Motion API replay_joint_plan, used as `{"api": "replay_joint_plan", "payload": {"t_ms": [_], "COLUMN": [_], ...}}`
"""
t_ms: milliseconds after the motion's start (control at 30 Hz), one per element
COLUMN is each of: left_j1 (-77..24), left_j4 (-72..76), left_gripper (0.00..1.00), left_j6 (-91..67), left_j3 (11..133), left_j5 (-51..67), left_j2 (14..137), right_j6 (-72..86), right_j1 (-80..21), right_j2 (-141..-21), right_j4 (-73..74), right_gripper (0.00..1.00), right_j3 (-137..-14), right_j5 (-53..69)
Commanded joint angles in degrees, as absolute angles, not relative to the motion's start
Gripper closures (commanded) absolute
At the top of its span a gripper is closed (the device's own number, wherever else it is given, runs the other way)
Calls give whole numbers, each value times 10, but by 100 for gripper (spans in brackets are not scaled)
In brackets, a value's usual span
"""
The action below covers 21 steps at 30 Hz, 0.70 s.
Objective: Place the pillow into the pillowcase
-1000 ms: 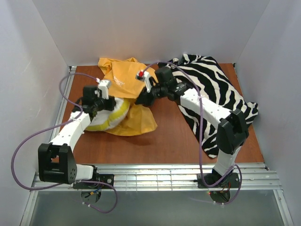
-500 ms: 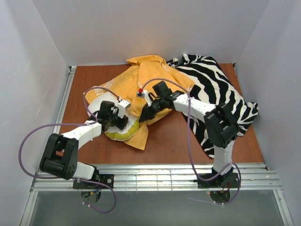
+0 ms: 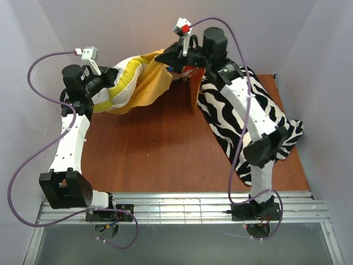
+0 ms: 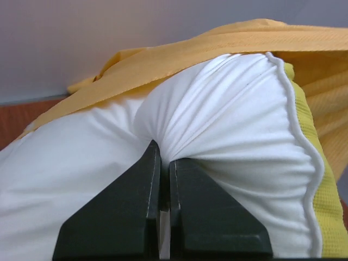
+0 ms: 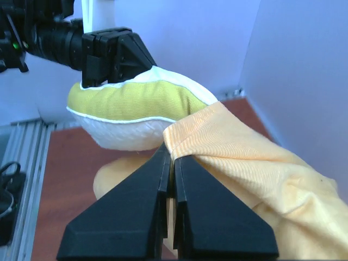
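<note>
Both arms are raised high at the back of the table. My left gripper (image 3: pixel 102 83) is shut on the white pillow (image 3: pixel 118 91), pinching a fold of its cloth (image 4: pixel 166 157); the yellow-green band (image 4: pixel 321 179) runs down its right edge. My right gripper (image 3: pixel 165 57) is shut on the rim of the orange-yellow pillowcase (image 3: pixel 151 83), gripping its edge (image 5: pixel 173 148). The pillowcase drapes over the pillow's right end and hangs between the two grippers. In the right wrist view the pillow (image 5: pixel 130 106) and the left gripper (image 5: pixel 117 51) are at the upper left.
A black-and-white zebra-striped cloth (image 3: pixel 248 116) lies along the right side of the brown table (image 3: pixel 154 149), under the right arm. White walls stand close on the left, back and right. A metal rail (image 3: pixel 182 207) runs along the near edge.
Both arms have lifted the pillow and pillowcase off the table, up and toward the back. The left gripper has moved left and up; the pillowcase now hangs in the air between them.
</note>
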<state>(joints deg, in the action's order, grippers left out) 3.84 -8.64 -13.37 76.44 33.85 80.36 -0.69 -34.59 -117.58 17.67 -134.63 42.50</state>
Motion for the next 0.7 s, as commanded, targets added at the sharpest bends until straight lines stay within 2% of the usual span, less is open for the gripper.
{"api": "replay_joint_plan", "payload": {"t_ms": [0, 133, 200, 267, 300, 367, 400, 467, 567, 667], "left_j1": [46, 44, 19, -28, -49, -150, -171, -184, -171, -140], "left_j4": [28, 10, -96, -123, -122, -102, -94, -92, -116, -97], "left_gripper": [100, 100, 100, 100, 100, 100, 100, 100, 100, 100], "left_j6": [-265, -180, -69, 47, 81, 108, 98, 49, -60, -148], "left_j3": [821, 711, 651, 591, 509, 435, 392, 393, 465, 512], "left_j5": [366, 338, 287, 225, 209, 104, 88, 87, 84, 162], "left_j2": [722, 609, 598, 596, 594, 617, 638, 731, 815, 853], "right_j6": [24, -35, -20, -9, 15, 52, 78, 78, 125, 149], "right_j1": [-377, -431, -433, -434, -434, -445, -452, -481, -499, -498], "right_j2": [-1044, -954, -957, -976, -1010, -1047, -1069, -1065, -1019, -989], "right_j4": [50, 20, 25, 33, 47, 68, 68, 64, 25, 6], "right_gripper": [99, 99, 99, 99, 99, 99, 99, 99, 99, 99], "right_j3": [-1290, -1040, -925, -873, -851, -848, -852, -853, -858, -840], "right_j5": [441, 446, 454, 461, 470, 513, 532, 552, 592, 623]}}
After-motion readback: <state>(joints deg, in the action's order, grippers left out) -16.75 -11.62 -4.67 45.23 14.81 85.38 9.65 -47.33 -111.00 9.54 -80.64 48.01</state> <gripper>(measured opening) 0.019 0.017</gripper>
